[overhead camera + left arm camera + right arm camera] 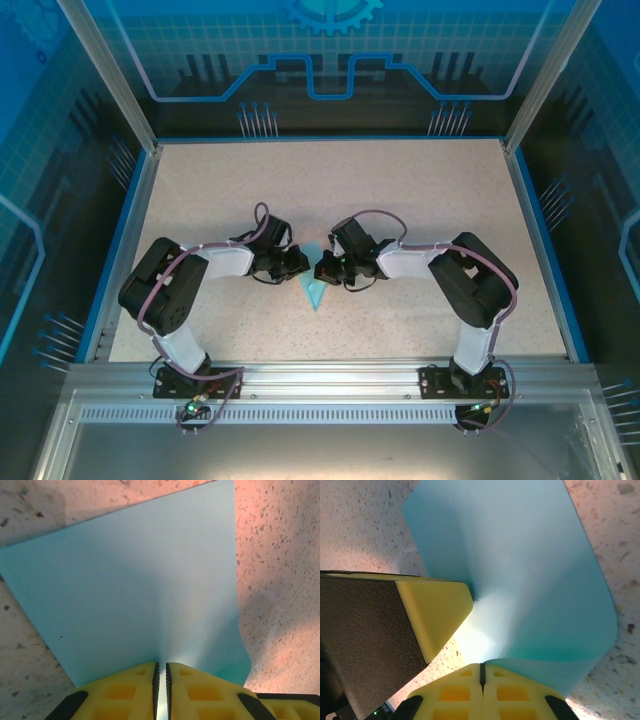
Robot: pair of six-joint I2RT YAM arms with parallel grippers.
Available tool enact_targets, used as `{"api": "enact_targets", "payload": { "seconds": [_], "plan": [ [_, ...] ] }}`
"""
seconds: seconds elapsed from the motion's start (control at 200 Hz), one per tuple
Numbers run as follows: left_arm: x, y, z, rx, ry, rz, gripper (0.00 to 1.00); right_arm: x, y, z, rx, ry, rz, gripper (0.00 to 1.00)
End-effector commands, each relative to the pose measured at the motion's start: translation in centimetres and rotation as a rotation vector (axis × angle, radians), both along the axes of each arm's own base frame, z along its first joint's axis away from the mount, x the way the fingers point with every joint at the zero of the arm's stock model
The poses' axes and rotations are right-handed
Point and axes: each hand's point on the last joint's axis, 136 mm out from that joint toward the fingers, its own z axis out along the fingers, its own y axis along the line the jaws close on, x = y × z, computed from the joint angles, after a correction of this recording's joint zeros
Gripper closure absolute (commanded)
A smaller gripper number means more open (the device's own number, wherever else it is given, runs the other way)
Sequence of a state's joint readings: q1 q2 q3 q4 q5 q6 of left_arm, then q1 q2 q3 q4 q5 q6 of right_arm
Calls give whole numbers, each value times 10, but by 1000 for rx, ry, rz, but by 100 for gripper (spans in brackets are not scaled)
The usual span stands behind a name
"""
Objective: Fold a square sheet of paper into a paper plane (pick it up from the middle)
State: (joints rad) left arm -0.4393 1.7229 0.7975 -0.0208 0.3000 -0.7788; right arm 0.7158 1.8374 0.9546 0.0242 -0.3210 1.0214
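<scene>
Left fingers (131, 695): yellow moulded pads with square pockets, black backing at the outer corners. They are closed to a hairline slit. A thin light blue sheet of paper (140, 590) is pinched in that slit. It fans away from the pads, smooth and matte, with a soft valley running out from the grip. One side edge is straight, and the lower corner bows slightly.

Right fingers (454, 694): same yellow pads, pressed together, the seam showing no gap. The sheet's near edge curls into that seam, so it is clamped here too. From this wrist the paper rises broad, with rounded, bowed sides. A left finger comes in from the side as a yellow wedge on grainy black backing, its tip against the paper where the shading dents.

From above, the left arm (190, 285) and right arm (470, 280) are each bent at the elbow, forearms angled inward, wrists meeting nose to nose mid-bench. The sheet sits between and just in front of the two heads as a narrow blue triangle, point toward the arm bases. I cannot tell whether that point rests on the surface.

Arms have black and white shells with purple cable (372, 214) looped along them. The bench (400, 190) is pale, speckled like stone, with a blue rim.
</scene>
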Motion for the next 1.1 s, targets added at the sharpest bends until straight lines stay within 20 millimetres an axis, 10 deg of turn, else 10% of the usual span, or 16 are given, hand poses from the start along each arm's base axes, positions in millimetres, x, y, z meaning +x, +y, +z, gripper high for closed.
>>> {"api": "enact_targets", "payload": {
  "seconds": [0.0, 1.095],
  "plan": [
    [-5, 8, -8, 27, 21, -1, 87, 2, 12, 1, 12, -16, 20, 100],
    [-7, 8, -8, 25, 22, -1, 87, -6, 14, -22, -31, 33, 28, 100]
  ]
}}
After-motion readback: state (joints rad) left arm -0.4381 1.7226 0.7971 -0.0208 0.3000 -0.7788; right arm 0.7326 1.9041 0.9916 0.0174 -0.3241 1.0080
